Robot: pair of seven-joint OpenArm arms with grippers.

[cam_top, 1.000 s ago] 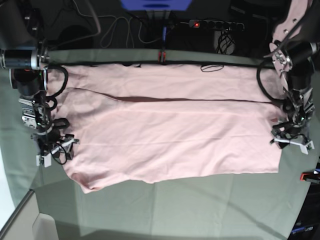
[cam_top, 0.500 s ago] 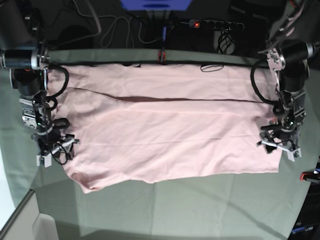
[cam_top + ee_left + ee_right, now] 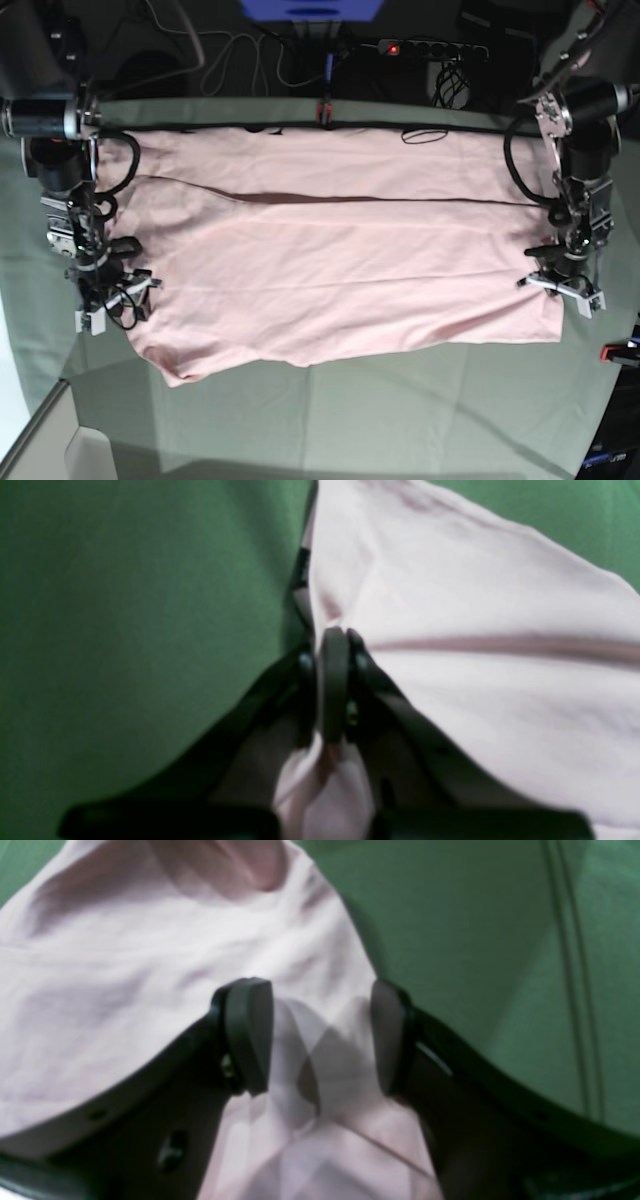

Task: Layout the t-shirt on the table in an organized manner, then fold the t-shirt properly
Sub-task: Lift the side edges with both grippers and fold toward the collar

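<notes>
The shirt (image 3: 340, 260) lies spread plain side up across the middle of the counter (image 3: 400, 410), one lengthwise fold already made, so folding seems under way. The left tool (image 3: 334, 680) has its pads pinched together on the shirt's edge toward the counter's right edge. The right tool (image 3: 320, 1035) stands with pads apart, straddling the opposite edge near the left, gripping nothing. Next, the right probably needs to close before both lift together.

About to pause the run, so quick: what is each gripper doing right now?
Left gripper: shut, pinching the t-shirt at its edge.
Right gripper: open, jaws straddling t-shirt fabric, not clamped.
</notes>
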